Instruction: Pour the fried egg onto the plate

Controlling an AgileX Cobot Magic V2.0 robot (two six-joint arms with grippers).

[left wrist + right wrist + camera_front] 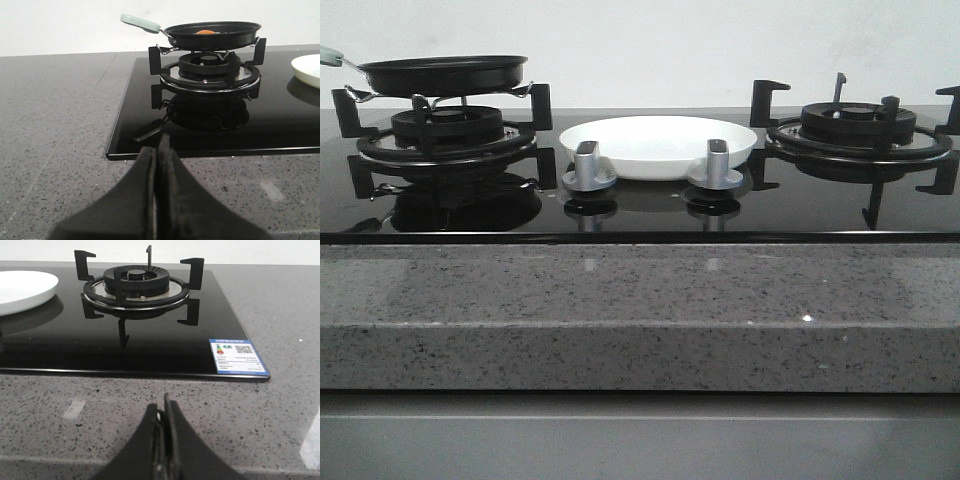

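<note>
A small black frying pan (pixel 445 73) with a pale green handle (pixel 140 23) sits on the left burner. The fried egg lies in the pan; only its orange yolk (pixel 205 31) shows over the rim in the left wrist view. The white plate (pixel 658 145) rests on the black glass hob between the two burners; its edge shows in the left wrist view (pixel 307 70) and the right wrist view (pixel 22 290). My left gripper (pixel 157 147) is shut and empty over the grey counter, in front of the hob's left part. My right gripper (pixel 164 407) is shut and empty over the counter in front of the right burner.
Two silver knobs (pixel 589 165) (pixel 716 163) stand on the hob in front of the plate. The right burner (pixel 860 135) has black pan supports and bears nothing. A blue and white label (pixel 238 356) sticks on the hob's near right corner. A speckled grey counter (pixel 640 310) surrounds the hob.
</note>
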